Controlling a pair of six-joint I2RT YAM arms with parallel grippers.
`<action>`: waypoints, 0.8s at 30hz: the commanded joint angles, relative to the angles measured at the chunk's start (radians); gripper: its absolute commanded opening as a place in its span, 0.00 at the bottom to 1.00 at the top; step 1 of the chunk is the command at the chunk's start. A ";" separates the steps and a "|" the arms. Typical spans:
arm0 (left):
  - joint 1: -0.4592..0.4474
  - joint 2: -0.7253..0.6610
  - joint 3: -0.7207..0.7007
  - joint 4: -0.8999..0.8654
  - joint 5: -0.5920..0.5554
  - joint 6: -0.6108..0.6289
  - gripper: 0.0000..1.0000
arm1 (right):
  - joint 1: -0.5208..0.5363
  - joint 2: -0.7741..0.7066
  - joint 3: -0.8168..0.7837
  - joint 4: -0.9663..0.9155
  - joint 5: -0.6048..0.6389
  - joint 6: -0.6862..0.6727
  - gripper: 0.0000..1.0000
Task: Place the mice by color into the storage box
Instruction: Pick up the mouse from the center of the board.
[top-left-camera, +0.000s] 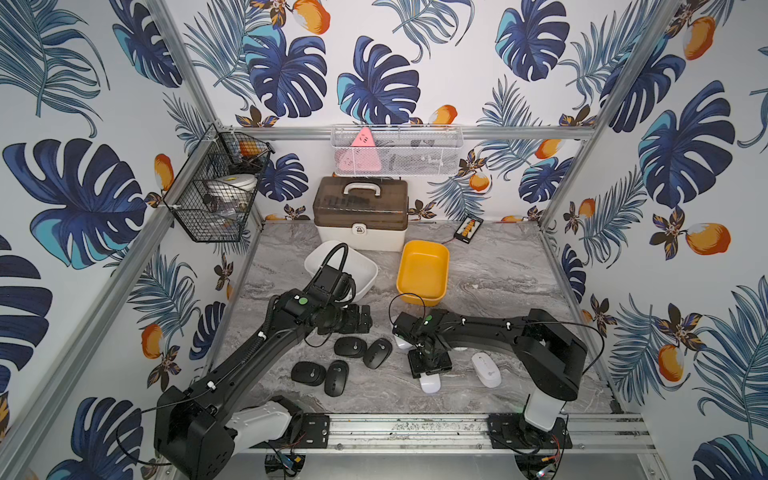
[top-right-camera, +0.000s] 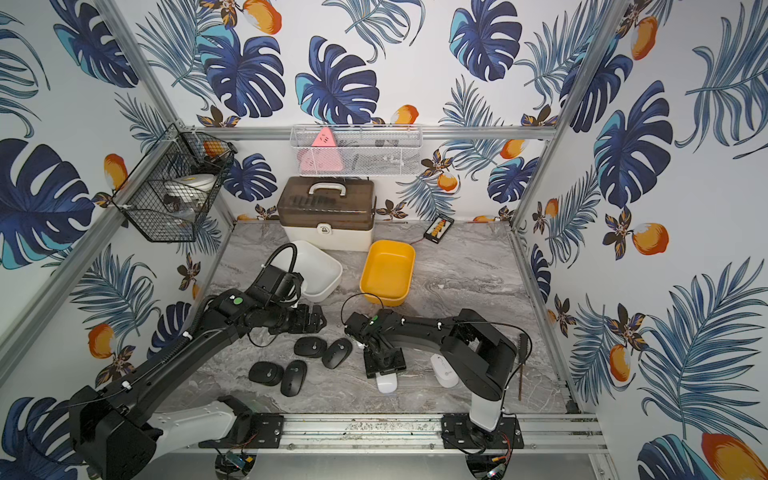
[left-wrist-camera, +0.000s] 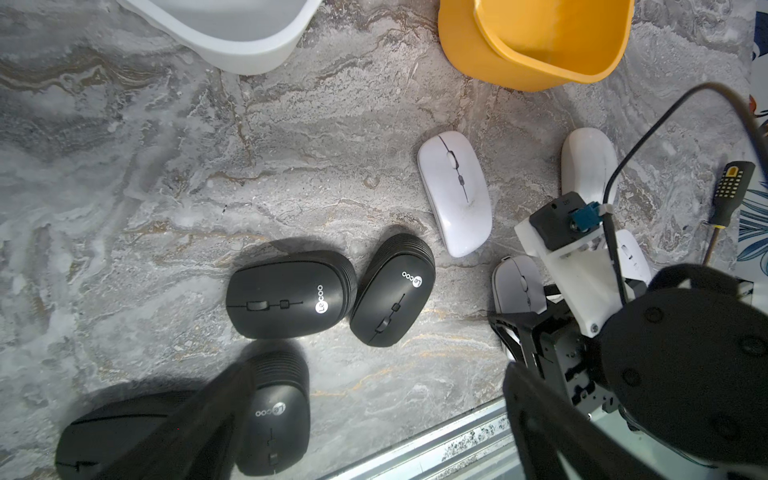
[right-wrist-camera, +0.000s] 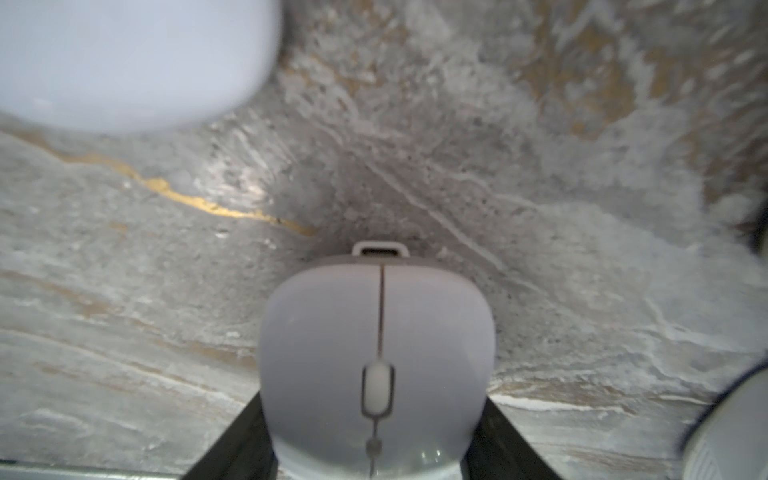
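Note:
Several black mice lie together near the table's front left, among them one beside another and one seen close in the left wrist view. My left gripper hovers open above them, holding nothing. The white mice lie to the right: one lies free and one sits further back. My right gripper is closing on a white mouse that rests on the table. Behind stand a white storage box and a yellow storage box, both empty.
A lidded case with a brown top stands at the back wall. Wire baskets hang on the walls. A small black-and-yellow device lies at the back right, and a screwdriver by the right arm. An aluminium rail borders the front.

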 joint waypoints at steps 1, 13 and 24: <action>0.000 0.003 0.012 -0.002 -0.010 0.024 0.99 | 0.002 -0.023 0.012 -0.039 0.027 0.003 0.60; -0.001 0.011 0.081 0.043 -0.014 0.019 0.99 | -0.089 -0.217 0.167 -0.173 0.091 -0.007 0.59; -0.001 0.032 0.134 0.029 -0.023 0.029 0.99 | -0.426 -0.013 0.480 0.002 -0.170 -0.113 0.59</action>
